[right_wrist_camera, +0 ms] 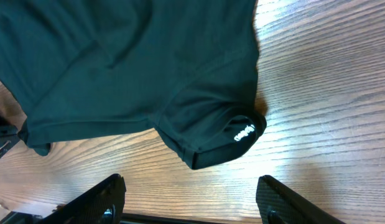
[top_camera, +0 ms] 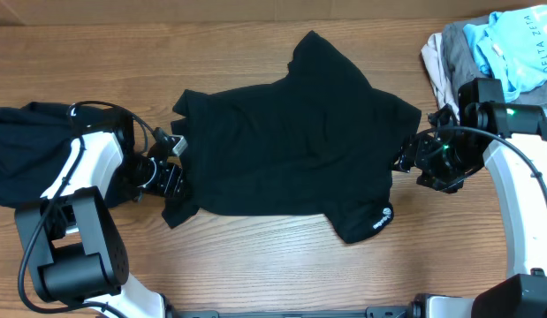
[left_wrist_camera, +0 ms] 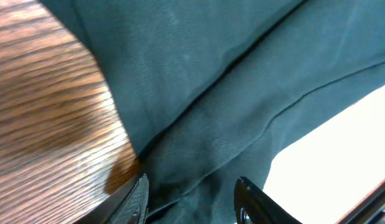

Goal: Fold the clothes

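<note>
One black T-shirt [top_camera: 291, 141] lies spread and rumpled across the middle of the table. My left gripper [top_camera: 174, 181] is at its left edge. In the left wrist view the left gripper [left_wrist_camera: 191, 202] has its fingers apart with a fold of the T-shirt [left_wrist_camera: 229, 93] lying between them. My right gripper [top_camera: 404, 159] is at the shirt's right edge. Seen from the right wrist, the right gripper [right_wrist_camera: 191, 199] is open over bare wood, just short of a sleeve with a white logo [right_wrist_camera: 244, 132]. A second black garment [top_camera: 21, 150] is bunched at the far left.
A pile of pale-blue [top_camera: 512, 40] and grey [top_camera: 459, 53] garments sits at the back right corner, close behind my right arm. My left arm's base [top_camera: 70, 247] stands at the front left.
</note>
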Controlling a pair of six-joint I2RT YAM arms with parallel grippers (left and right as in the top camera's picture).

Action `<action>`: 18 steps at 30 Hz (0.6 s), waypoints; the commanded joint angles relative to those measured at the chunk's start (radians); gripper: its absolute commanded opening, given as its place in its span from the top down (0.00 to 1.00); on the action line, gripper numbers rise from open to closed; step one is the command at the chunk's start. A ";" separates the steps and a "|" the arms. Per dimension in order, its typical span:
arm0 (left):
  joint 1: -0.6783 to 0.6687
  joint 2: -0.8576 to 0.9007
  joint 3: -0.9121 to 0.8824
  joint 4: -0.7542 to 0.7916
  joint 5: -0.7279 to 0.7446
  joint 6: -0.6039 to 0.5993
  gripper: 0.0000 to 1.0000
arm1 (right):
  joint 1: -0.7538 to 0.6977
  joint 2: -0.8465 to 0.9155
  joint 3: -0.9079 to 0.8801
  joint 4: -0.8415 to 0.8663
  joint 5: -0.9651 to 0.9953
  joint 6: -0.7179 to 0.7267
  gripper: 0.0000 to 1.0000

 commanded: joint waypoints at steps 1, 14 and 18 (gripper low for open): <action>0.006 0.013 0.016 0.002 -0.068 -0.084 0.50 | -0.002 -0.014 -0.003 -0.002 0.006 0.000 0.28; 0.003 0.013 -0.008 -0.003 -0.193 -0.373 0.44 | -0.002 -0.014 -0.003 -0.003 0.006 0.000 0.28; 0.003 0.013 -0.033 0.014 -0.177 -0.387 0.51 | -0.002 -0.014 -0.003 0.000 0.007 0.000 0.28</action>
